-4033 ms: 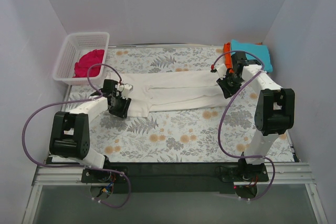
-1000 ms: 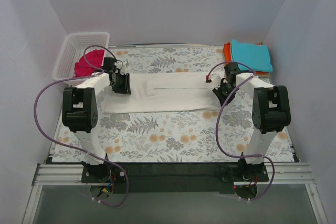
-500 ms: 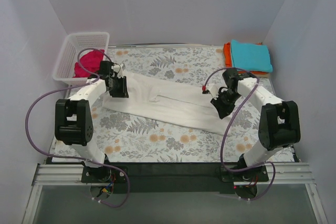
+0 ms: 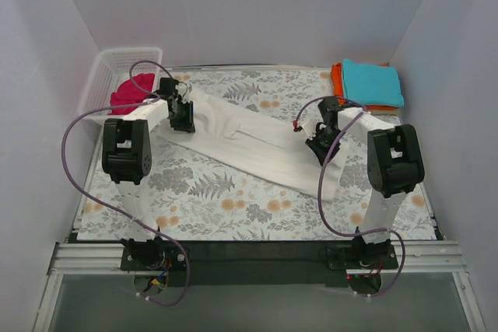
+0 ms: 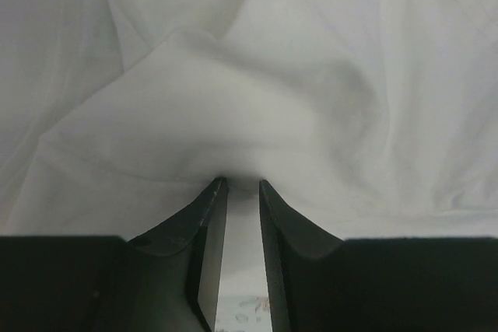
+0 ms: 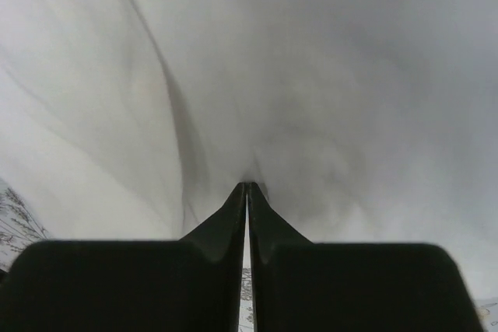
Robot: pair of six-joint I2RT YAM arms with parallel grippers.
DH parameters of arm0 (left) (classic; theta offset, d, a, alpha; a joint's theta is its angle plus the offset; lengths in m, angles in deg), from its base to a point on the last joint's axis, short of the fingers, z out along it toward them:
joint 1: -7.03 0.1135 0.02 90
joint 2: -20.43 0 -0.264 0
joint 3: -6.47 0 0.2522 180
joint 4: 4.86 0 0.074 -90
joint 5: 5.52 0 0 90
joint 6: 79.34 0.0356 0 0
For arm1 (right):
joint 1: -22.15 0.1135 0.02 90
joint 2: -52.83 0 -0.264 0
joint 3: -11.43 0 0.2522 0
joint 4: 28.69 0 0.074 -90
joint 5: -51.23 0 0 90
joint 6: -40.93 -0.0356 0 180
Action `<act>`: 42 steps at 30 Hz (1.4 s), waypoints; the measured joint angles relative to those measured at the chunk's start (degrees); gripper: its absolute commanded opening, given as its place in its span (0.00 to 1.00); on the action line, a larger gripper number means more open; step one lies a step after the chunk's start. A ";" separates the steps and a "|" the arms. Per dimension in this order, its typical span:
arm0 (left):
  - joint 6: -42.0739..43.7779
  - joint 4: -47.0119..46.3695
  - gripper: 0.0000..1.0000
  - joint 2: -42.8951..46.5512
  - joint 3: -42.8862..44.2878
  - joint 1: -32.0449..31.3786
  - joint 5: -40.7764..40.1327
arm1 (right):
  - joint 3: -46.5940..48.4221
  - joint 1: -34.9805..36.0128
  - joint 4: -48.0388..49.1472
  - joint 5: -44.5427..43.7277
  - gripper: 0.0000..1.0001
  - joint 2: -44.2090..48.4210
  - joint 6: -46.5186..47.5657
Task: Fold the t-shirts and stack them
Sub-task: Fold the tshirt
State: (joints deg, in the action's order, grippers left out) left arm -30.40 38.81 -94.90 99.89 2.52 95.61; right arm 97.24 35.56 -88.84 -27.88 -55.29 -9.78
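The large off-white t-shirt (image 4: 249,141) lies folded into a long band, running diagonally from back left to front right on the floral table covering. My left gripper (image 4: 185,118) is partly open on its back-left end; in the left wrist view the jaws (image 5: 240,183) stand apart over the shirt (image 5: 257,99). My right gripper (image 4: 323,149) is shut on the shirt near its right end, fingers pressed together (image 6: 247,186) on the cloth (image 6: 311,75). The magenta t-shirt (image 4: 128,92) lies in the basket. The teal t-shirt (image 4: 373,81) lies folded on the orange one (image 4: 337,77) at back right.
The white mesh basket (image 4: 101,75) stands at the back left corner. The floral table covering (image 4: 233,200) shows bare in front of the shirt. White walls close in the back and both sides. Purple cables loop off both arms.
The shirt band, straight across the table one second ago, now lies diagonally. My left gripper has carried its end toward the back; my right gripper moved left, and the right end trails toward the front.
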 measured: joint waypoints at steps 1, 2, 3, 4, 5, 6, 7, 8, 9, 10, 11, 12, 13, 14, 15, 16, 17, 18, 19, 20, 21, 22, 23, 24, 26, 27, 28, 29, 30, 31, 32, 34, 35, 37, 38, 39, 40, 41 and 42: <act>0.31 -0.20 0.24 -2.25 3.10 -0.02 0.13 | -0.94 0.70 0.37 -0.26 0.08 0.66 -0.20; 0.70 -0.13 0.24 -4.68 6.75 -0.11 0.22 | -2.12 1.90 0.79 -0.33 0.08 1.62 -0.50; 1.16 -0.33 0.25 -7.72 10.88 -0.20 0.26 | -3.28 3.56 0.98 -0.11 0.08 2.47 -0.96; 1.57 -0.63 0.26 -10.12 14.43 -0.24 0.50 | -4.22 5.86 0.74 0.44 0.07 3.08 -1.55; 2.23 -0.79 0.27 -13.14 19.06 -0.28 0.90 | -4.90 8.55 0.44 1.36 0.08 3.58 -2.16; 2.86 -0.42 0.28 -16.55 24.41 -0.33 1.44 | -5.31 11.02 0.15 2.36 0.08 3.87 -2.64; 3.34 -0.44 0.29 -19.82 29.57 -0.33 2.10 | -5.53 14.25 -0.15 4.04 0.08 3.93 -3.34; 3.76 -0.31 0.29 -22.69 34.16 -0.33 2.97 | -5.55 17.33 -0.15 6.03 0.08 3.93 -4.02; 4.00 0.09 0.30 -24.98 37.94 -0.33 3.93 | -5.55 20.24 -0.15 8.20 0.08 3.91 -4.70; 4.22 0.72 0.31 -26.67 41.16 -0.39 4.70 | -5.49 22.91 -0.26 10.54 0.08 3.93 -5.11; 4.35 0.94 0.31 -27.47 42.86 -0.52 5.29 | -5.33 24.92 -0.83 12.76 0.08 4.11 -5.60; 4.50 1.40 0.31 -27.50 43.23 -0.66 5.88 | -5.09 26.08 -1.57 14.47 0.09 4.33 -6.03; 4.68 1.81 0.32 -26.77 43.06 -0.72 6.32 | -4.68 26.38 -2.36 15.72 0.09 4.92 -6.36; 4.68 2.14 0.32 -25.83 42.49 -0.79 6.67 | -4.28 26.12 -2.82 16.09 0.09 5.53 -6.51; 4.68 1.92 0.32 -24.35 41.00 -0.87 6.88 | -3.85 25.38 -3.13 16.04 0.10 6.49 -6.51; 4.68 1.42 0.32 -22.29 38.69 -0.96 7.13 | -3.32 24.37 -3.19 15.80 0.10 7.65 -6.47; 4.61 1.22 0.32 -19.82 35.95 -1.07 7.32 | -2.80 23.21 -3.17 15.34 0.10 8.72 -6.25; 4.55 1.16 0.32 -17.16 33.03 -1.22 7.37 | -2.19 22.10 -3.13 14.53 0.09 9.64 -5.99; 4.44 1.40 0.31 -15.39 31.26 -1.31 7.39 | -1.60 21.20 -3.02 13.60 0.09 10.12 -5.73; 4.15 0.81 0.31 -12.68 28.39 -1.55 7.34 | -1.11 20.24 -2.69 12.33 0.08 10.25 -5.46; 4.00 0.76 0.30 -10.93 26.60 -1.73 7.37 | -0.96 19.47 -2.03 11.08 0.08 10.08 -5.07; 3.72 0.31 0.29 -9.40 24.79 -1.95 7.34 | -0.96 19.02 -1.51 9.77 0.07 9.55 -4.70; 3.50 0.00 0.29 -8.33 23.17 -2.12 7.37 | -0.96 18.82 -0.96 8.59 0.06 8.76 -4.42; 3.23 -0.24 0.29 -7.69 21.88 -2.29 7.39 | -0.96 18.80 -0.39 7.54 0.06 7.67 -4.22; 2.78 -0.85 0.29 -7.45 19.58 -2.64 7.41 | -0.96 18.86 0.72 6.03 0.05 5.05 -3.80; 2.64 -1.16 0.29 -7.58 18.36 -2.89 7.43 | -0.98 18.86 1.22 5.46 0.04 3.61 -3.52; 2.54 -1.14 0.29 -7.74 17.49 -3.08 7.41 | -1.05 18.86 1.68 5.11 0.04 2.34 -3.30; 2.47 -1.03 0.29 -8.04 16.65 -3.34 7.39 | -1.27 18.86 2.19 4.85 0.02 1.36 -3.19; 2.47 -0.96 0.29 -8.52 16.17 -3.54 7.32 | -1.27 18.86 2.38 5.01 0.01 1.01 -3.19; 2.49 -0.94 0.29 -9.14 16.06 -3.78 7.30 | -1.44 18.86 2.64 5.27 0.01 1.07 -3.17; 2.51 -1.09 0.29 -9.86 16.06 -4.00 7.28 | -1.55 18.86 2.84 5.38 0.01 1.07 -3.26; 2.67 -1.36 0.28 -11.17 16.09 -4.46 7.23 | -2.05 18.99 3.28 5.66 0.01 1.36 -3.34; 2.82 -1.77 0.28 -11.93 16.33 -4.68 7.26 | -2.38 19.17 3.61 6.12 0.01 1.49 -3.54; 3.17 -1.90 0.28 -12.92 17.97 -5.01 7.08 | -3.08 19.89 4.20 7.21 0.01 1.84 -4.15; 3.30 -1.92 0.28 -13.75 19.08 -5.25 7.13 | -3.34 20.50 4.39 8.00 0.01 1.90 -4.66; 3.45 -2.12 0.28 -14.51 20.15 -5.57 7.06 | -3.56 21.27 4.59 9.05 0.01 1.88 -5.11; 3.74 -2.27 0.28 -15.34 21.42 -6.08 6.88 | -3.72 22.16 4.70 10.27 0.01 1.79 -5.53; 3.87 -2.43 0.28 -16.06 22.43 -6.54 6.75 | -3.74 22.99 4.76 11.34 0.01 1.57 -6.05; 4.02 -2.73 0.28 -16.87 23.58 -7.08 6.71 | -3.74 23.98 4.85 12.70 0.01 1.27 -6.62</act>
State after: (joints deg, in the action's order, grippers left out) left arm -26.38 36.08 -111.77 123.47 -4.56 102.32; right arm 93.50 59.54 -83.99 -15.18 -54.02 -16.40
